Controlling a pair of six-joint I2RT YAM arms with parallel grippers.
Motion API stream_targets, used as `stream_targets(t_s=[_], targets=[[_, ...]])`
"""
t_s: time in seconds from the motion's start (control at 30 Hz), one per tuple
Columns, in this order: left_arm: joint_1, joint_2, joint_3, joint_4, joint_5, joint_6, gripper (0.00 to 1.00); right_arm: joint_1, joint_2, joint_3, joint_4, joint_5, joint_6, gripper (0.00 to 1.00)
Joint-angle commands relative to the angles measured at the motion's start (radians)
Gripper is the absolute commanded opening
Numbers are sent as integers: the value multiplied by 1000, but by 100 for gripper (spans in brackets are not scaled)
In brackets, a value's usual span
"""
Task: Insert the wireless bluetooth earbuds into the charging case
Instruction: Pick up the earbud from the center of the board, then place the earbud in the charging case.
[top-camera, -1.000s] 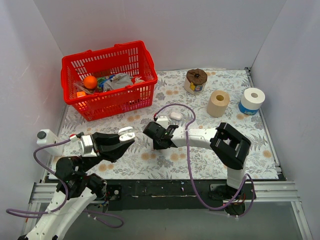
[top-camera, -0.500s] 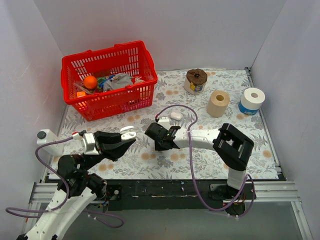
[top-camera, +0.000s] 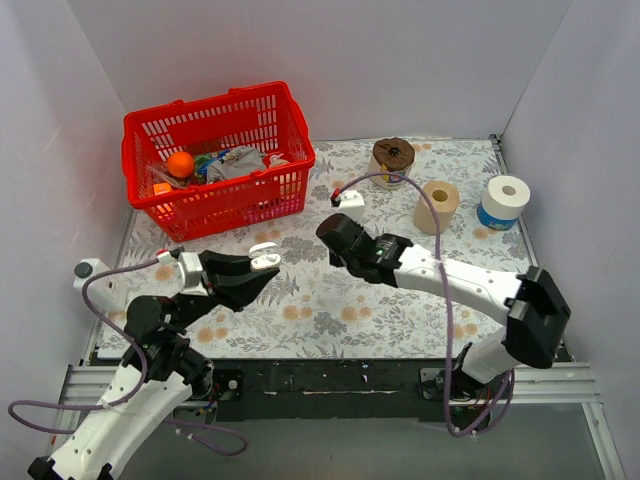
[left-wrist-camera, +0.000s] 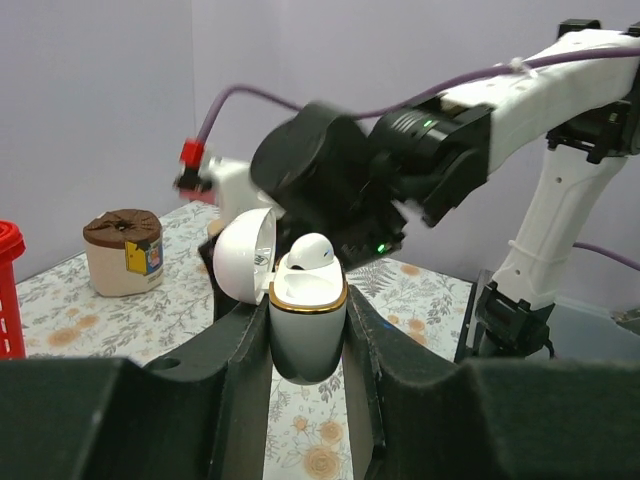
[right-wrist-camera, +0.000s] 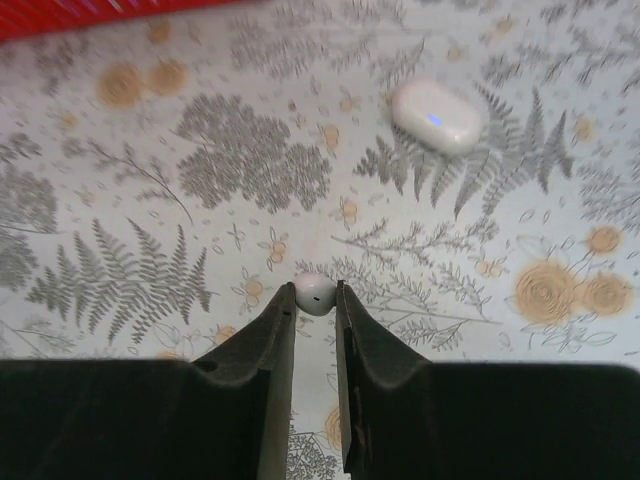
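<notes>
My left gripper is shut on the charging case, a white case with a gold rim, and holds it upright above the table. Its lid is hinged open to the left. One white earbud sits in the case. In the top view the case is at the left gripper's tips. My right gripper is shut on the second earbud at its fingertips, above the floral table. In the top view the right gripper is behind and to the right of the case.
A white oval pod with a blue light lies on the table beyond the right gripper. A red basket stands at the back left. A brown-topped roll, a beige roll and a white-blue roll stand at the back right.
My right gripper has drawn back and to the right, away from the case, and its arm has stretched out. My left gripper with the case has shifted slightly right.
</notes>
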Motion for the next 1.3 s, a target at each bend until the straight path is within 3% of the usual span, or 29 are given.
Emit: stream_targets(t_s=[0.0,0.2,0.5,0.8,1.07,1.27], targets=[[3,107,15,139,-10,-19,0,3,-155,87,61,107,-203,1],[4,341,58,344,13,-28,0,4,-339,151,141,90,-422,1],[4,692,210,660,85,-74,0,6,-514,223,259,-195,-698,1],[-18,917,359,822,178,-139,0,6,-562,240,291,-344,-732,1],[-91,960,396,794,163,-102,0,6,-585,105,473,-310,-679,1],[-114,961,394,785,146,-83,0,14,-545,119,503,-321,-642,1]])
